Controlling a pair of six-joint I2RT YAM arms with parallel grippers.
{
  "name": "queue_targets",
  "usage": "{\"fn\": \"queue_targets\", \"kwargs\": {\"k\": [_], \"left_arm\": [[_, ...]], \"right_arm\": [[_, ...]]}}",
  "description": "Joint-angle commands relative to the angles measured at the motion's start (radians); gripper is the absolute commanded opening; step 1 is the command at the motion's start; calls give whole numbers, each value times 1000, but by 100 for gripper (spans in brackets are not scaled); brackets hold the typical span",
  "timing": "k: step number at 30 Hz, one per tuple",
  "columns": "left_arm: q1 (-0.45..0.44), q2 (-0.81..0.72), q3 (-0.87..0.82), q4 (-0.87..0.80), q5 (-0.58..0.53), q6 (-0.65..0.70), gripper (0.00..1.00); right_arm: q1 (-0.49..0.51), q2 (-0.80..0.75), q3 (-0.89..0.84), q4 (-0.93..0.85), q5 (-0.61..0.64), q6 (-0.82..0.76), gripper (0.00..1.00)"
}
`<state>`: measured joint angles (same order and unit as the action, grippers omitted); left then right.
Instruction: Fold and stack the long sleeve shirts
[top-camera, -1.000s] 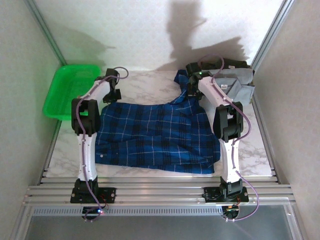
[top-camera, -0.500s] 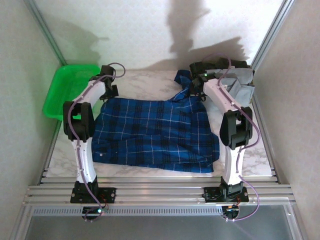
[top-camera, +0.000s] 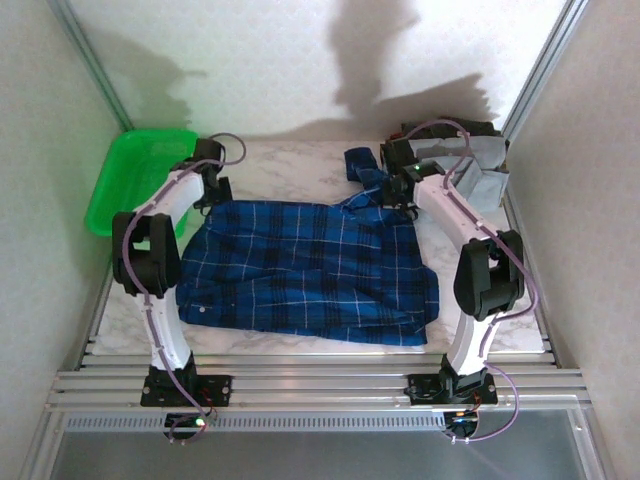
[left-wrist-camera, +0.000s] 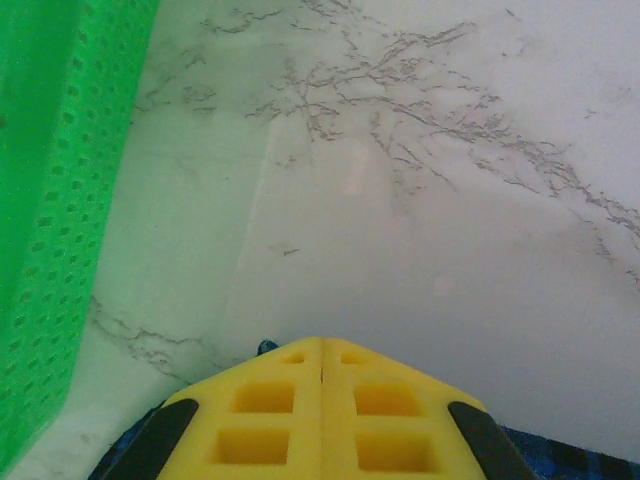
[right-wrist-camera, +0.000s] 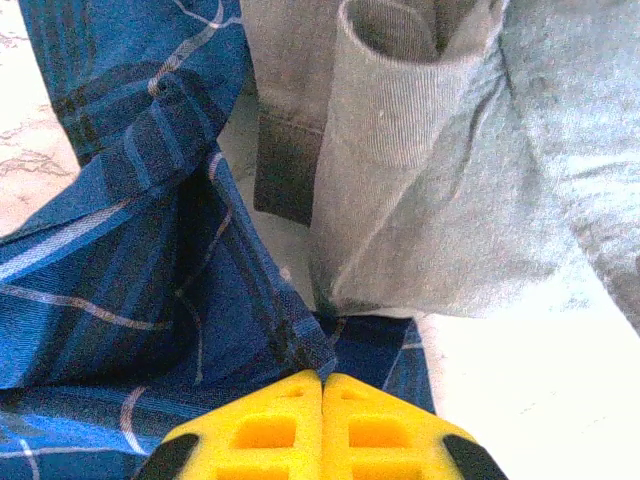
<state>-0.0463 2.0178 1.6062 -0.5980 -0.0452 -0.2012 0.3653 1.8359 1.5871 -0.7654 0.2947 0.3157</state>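
My left gripper (left-wrist-camera: 321, 345) has its yellow fingers (left-wrist-camera: 265, 410) pressed flat together with no gap at the seam. The dark blue plaid shirt (left-wrist-camera: 560, 455) shows under them on both sides and at the tip, so I read it as pinched at its edge. Ahead of those fingers lies bare marble table (left-wrist-camera: 400, 200), and the green basket (left-wrist-camera: 50, 200) runs along their left.

My right gripper (right-wrist-camera: 322, 378) is closed the same way, tips meeting. A ridge of the plaid shirt (right-wrist-camera: 130, 270) runs straight into the tip, so it has that cloth too. The bunched plaid piles up ahead and to the left of these fingers. The grey shirt (right-wrist-camera: 450, 230) sits ahead and to the right, its open cuff facing the camera, its lower edge just beyond the tips.

From above, the plaid shirt (top-camera: 310, 265) is spread between the left gripper (top-camera: 205, 190) and right gripper (top-camera: 395, 190), trailing back toward the arm bases. The grey shirt (top-camera: 478, 175) lies just right of the right fingers, and the basket (top-camera: 125, 180) left of the left ones.
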Motion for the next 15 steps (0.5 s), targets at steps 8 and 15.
{"fn": "queue_targets", "kwargs": {"k": [8,15], "left_arm": [[20,-97,-131,11,-67,-28,0],[20,-83,-148,8,-104,-24,0]], "right_arm": [[28,-173,-190,0,35,90,0],[49,-281,-341,1,46,149,0]]}}
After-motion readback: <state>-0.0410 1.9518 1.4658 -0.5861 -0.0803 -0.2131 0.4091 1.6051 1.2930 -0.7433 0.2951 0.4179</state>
